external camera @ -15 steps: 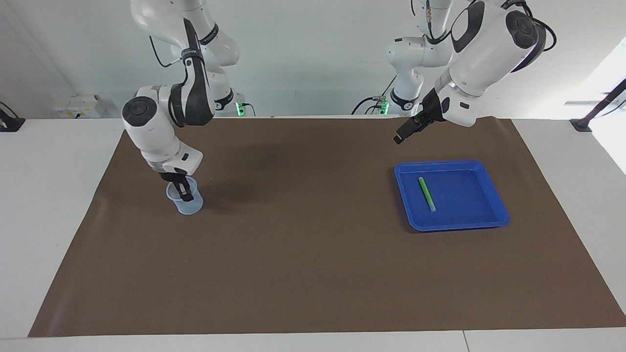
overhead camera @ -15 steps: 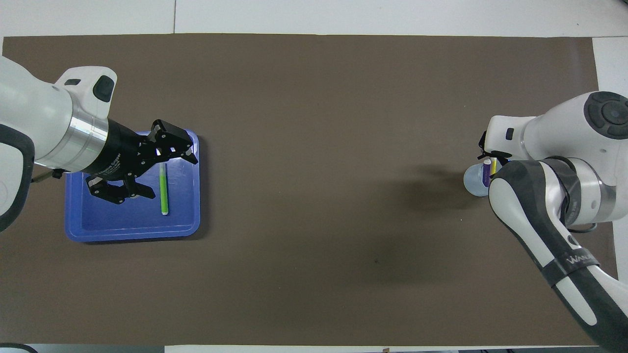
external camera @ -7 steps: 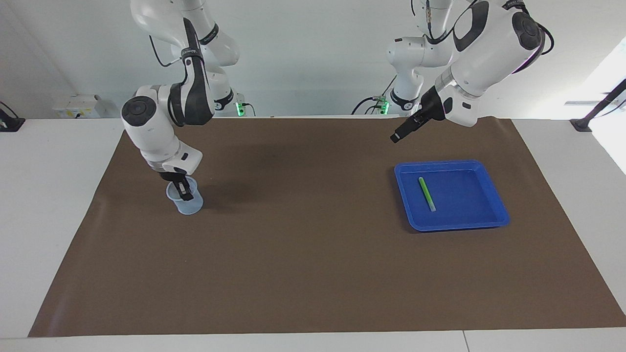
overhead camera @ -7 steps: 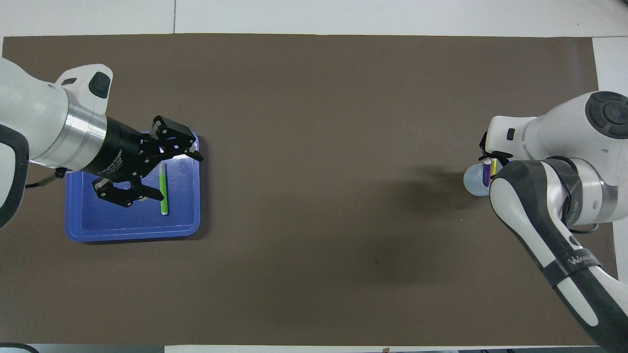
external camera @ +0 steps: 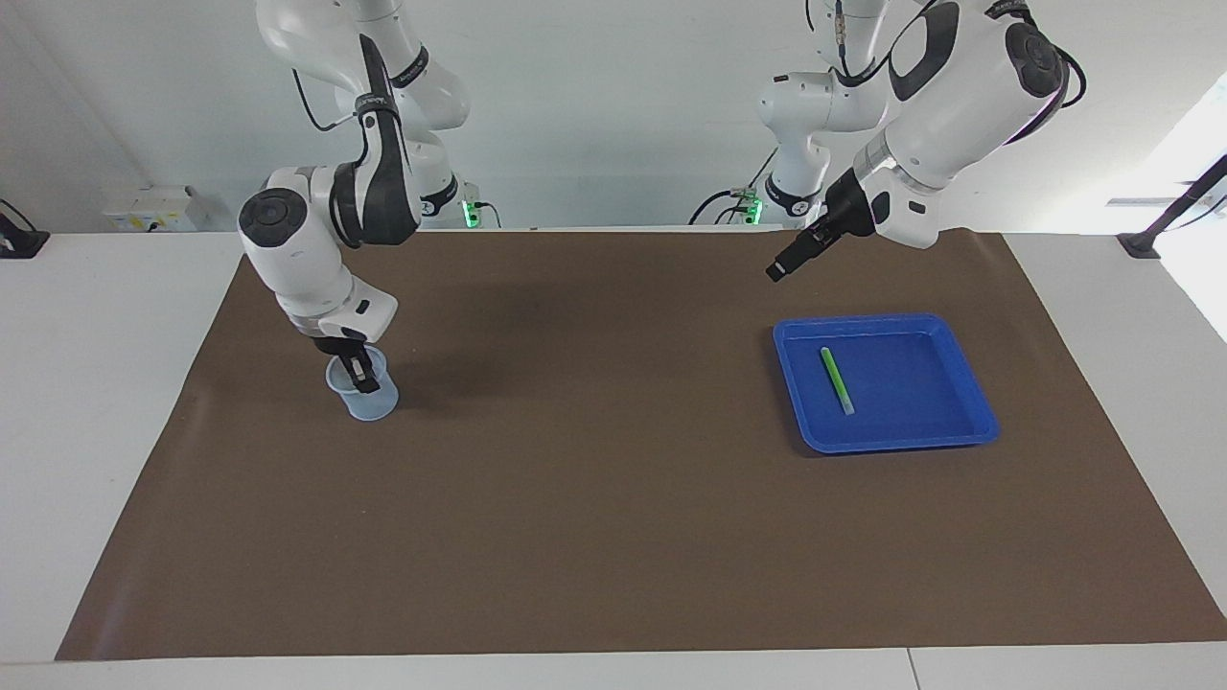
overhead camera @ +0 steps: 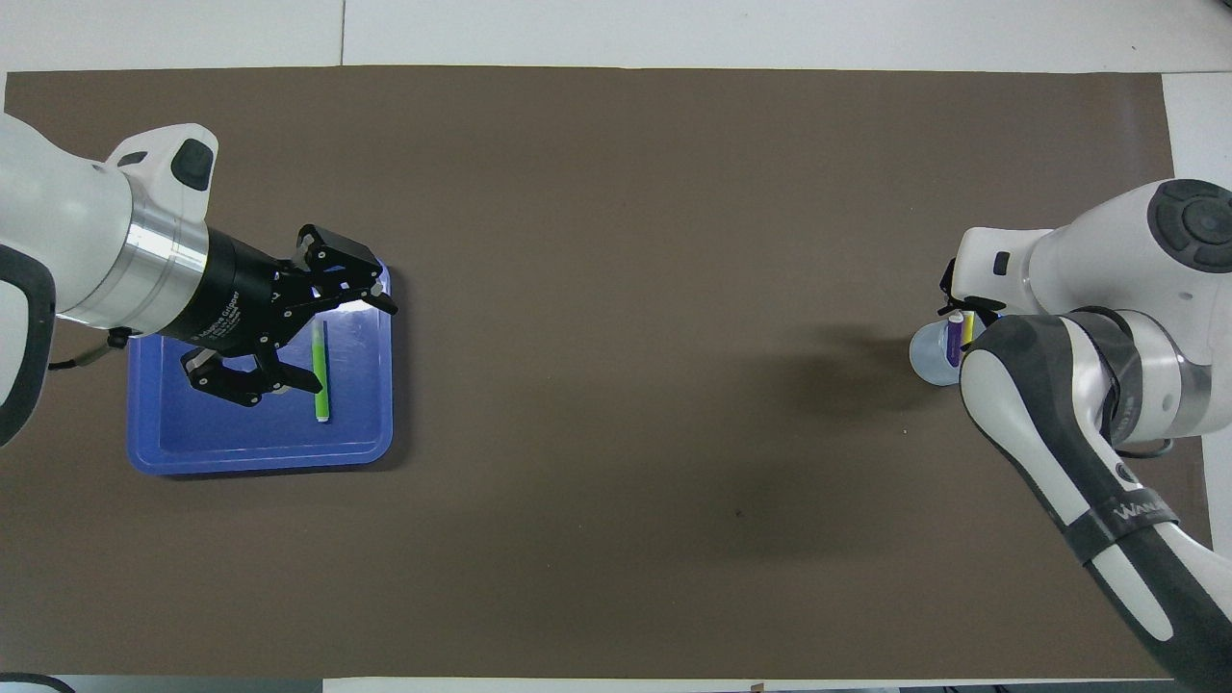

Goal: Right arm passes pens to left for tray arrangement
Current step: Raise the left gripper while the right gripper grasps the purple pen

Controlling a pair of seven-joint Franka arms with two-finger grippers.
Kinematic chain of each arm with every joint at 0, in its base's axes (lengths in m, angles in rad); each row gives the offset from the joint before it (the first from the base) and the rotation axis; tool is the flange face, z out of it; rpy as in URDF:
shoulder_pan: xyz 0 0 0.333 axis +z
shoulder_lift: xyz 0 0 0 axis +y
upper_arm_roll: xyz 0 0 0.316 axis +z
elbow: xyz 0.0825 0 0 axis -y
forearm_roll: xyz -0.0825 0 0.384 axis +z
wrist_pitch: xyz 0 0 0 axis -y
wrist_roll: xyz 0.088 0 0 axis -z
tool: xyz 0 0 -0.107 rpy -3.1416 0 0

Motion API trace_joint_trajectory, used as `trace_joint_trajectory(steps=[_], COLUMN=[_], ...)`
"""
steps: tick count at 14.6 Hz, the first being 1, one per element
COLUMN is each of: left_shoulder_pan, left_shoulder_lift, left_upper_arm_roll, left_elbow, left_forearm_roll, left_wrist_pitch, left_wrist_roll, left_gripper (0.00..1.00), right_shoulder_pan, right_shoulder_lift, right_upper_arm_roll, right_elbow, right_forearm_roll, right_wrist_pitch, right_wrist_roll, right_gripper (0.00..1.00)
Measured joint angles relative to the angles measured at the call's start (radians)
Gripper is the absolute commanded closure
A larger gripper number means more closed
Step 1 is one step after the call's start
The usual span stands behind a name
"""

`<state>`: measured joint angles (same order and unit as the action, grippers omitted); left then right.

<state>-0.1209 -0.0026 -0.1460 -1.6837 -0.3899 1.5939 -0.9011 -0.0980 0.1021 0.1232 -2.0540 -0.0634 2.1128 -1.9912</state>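
Purple pen (overhead camera: 953, 341), yellow pen (overhead camera: 968, 327) in cup (external camera: 362, 395): overhead only. Right pincer (external camera: 359, 375) inside, grip unclear; left pincer (overhead camera: 306, 327) released.

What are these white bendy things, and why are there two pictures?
They are two robot arms at a table with a brown mat. One picture looks at them from across the table, the other looks down from above them. The right gripper reaches into a small see-through cup, where a purple pen and a yellow pen stand. The left gripper hangs in the air by the blue tray, jaws open, holding nothing. A green pen lies in the tray.
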Motion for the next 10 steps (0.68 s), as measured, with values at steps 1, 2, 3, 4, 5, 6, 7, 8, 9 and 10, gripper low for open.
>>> trace_joint_trajectory(steps=[1,2,3,4,5,6,7,8,9,10], left_shoulder_pan=[0.0,0.0,0.0,0.0,0.0,0.0,0.0,0.0,0.0,0.0], left_shoulder_lift=[0.0,0.0,0.0,0.0,0.0,0.0,0.0,0.0,0.0,0.0], left_upper_arm_roll=[0.0,0.0,0.0,0.0,0.0,0.0,0.0,0.0,0.0,0.0], left_elbow=[0.0,0.0,0.0,0.0,0.0,0.0,0.0,0.0,0.0,0.0], left_forearm_roll=[0.0,-0.001,-0.001,-0.001,-0.001,-0.001,-0.002,-0.002,-0.002,-0.002], left_wrist_pitch=[0.0,0.0,0.0,0.0,0.001,0.004,0.007,0.011,0.013,0.015], left_wrist_roll=[-0.001,-0.001,-0.001,-0.002,-0.005,-0.01,-0.014,-0.017,-0.019,-0.02], left_gripper=[0.0,0.0,0.0,0.0,0.0,0.0,0.0,0.0,0.0,0.0], right_shoulder_pan=[0.0,0.0,0.0,0.0,0.0,0.0,0.0,0.0,-0.002,-0.005], right_shoulder_lift=[0.0,0.0,-0.001,-0.006,-0.015,-0.021,-0.024,-0.023,-0.022,-0.021], right_upper_arm_roll=[0.0,0.0,0.0,0.0,-0.001,-0.001,-0.001,-0.002,-0.002,-0.002], right_elbow=[0.0,0.0,0.0,0.006,0.008,0.011,0.017,0.024,0.032,0.043], right_forearm_roll=[0.0,0.0,0.0,0.0,0.002,0.003,0.004,0.004,0.004,0.004], right_wrist_pitch=[-0.002,-0.006,-0.007,-0.02,-0.032,-0.044,-0.061,-0.078,-0.094,-0.115], right_wrist_roll=[0.0,0.0,0.0,0.001,0.002,0.006,0.016,0.031,0.043,0.052], right_gripper=[0.71,0.78,0.86,0.94,0.95,0.95,0.95,0.99,1.0,1.0])
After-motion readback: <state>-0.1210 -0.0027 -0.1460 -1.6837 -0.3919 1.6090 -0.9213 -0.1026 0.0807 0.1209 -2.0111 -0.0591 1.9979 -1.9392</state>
